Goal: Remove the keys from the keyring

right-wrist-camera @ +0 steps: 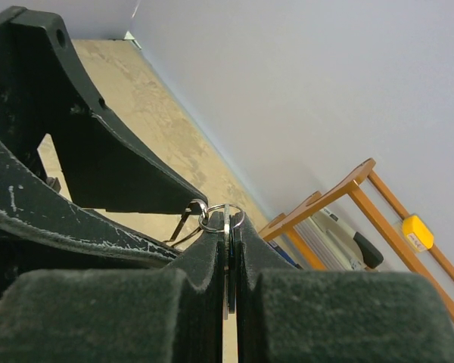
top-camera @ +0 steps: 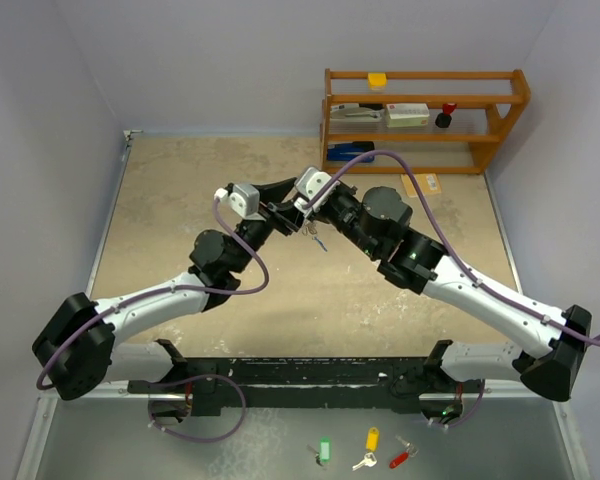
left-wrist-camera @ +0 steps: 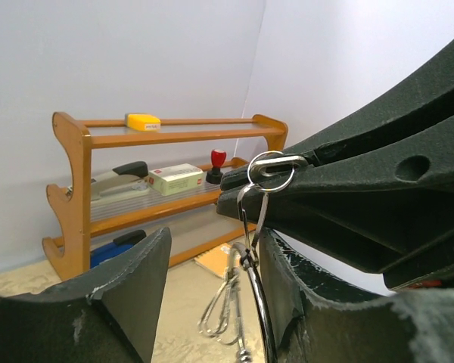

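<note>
Right claw (right-wrist-camera: pixel 228 238) clamped on keyring (right-wrist-camera: pixel 225 215); my left claw (left-wrist-camera: pixel 212 242), jaws apart, has keys (left-wrist-camera: pixel 225 306) dangling between them, 6 o'clock under it. Risk, I judge: closing off-centre swings keys clear or twists keyring out. Far, 1 o'clock: shelf (top-camera: pixel 327 110) holds yellow block (top-camera: pixel 378 79), stapler (top-camera: pixel 355 113), box (top-camera: pixel 408 114).

Seen from above, the keys (top-camera: pixel 317 237) are too tiny to count; up close, they run off at six o'clock.
</note>
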{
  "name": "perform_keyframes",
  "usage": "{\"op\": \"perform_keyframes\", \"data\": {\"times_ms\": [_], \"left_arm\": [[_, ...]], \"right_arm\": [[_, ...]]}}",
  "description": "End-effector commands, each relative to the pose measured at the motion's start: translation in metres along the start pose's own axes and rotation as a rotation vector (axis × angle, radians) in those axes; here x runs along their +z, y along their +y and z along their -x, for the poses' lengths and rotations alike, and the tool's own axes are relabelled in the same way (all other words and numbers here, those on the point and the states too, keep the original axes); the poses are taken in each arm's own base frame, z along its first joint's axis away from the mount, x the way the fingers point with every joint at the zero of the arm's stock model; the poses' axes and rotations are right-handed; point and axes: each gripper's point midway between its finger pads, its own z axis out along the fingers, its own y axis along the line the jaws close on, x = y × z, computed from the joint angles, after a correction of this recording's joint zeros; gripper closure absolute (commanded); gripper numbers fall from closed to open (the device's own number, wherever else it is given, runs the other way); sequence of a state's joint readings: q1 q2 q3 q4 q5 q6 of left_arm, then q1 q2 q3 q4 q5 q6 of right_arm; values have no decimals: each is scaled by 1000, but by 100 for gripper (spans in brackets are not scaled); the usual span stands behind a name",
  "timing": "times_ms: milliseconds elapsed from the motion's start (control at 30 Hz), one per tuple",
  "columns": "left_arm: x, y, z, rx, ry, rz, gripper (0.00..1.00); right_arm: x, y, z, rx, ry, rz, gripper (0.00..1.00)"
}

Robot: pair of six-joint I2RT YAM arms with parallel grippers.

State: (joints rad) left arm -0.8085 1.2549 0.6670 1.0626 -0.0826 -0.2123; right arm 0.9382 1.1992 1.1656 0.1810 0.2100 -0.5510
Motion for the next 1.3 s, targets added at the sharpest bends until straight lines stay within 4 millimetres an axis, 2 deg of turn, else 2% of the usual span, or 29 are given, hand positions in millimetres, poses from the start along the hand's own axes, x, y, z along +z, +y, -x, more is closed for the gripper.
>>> {"op": "perform_keyframes", "data": {"times_ms": [0,367,567,800,1033,1267], "left_arm": [[-3,-1,34,14,-121,16,53],[-11,8,47,4,-193,72,57],[-9,8,50,4,-205,69,58],[-9,3,52,8,-217,45,62],[-7,-13,49,28,-196,-46,64],[-5,-16,44,54,-156,-63,74]], "right_arm": [[1,-18,26,9,-67,-69,100],[1,-17,26,8,-61,-69,100],[1,-14,25,11,-60,-63,100],[1,-13,24,8,-56,-61,100],[1,-13,25,4,-55,-62,100],[-1,-14,26,3,-55,-66,100]]}}
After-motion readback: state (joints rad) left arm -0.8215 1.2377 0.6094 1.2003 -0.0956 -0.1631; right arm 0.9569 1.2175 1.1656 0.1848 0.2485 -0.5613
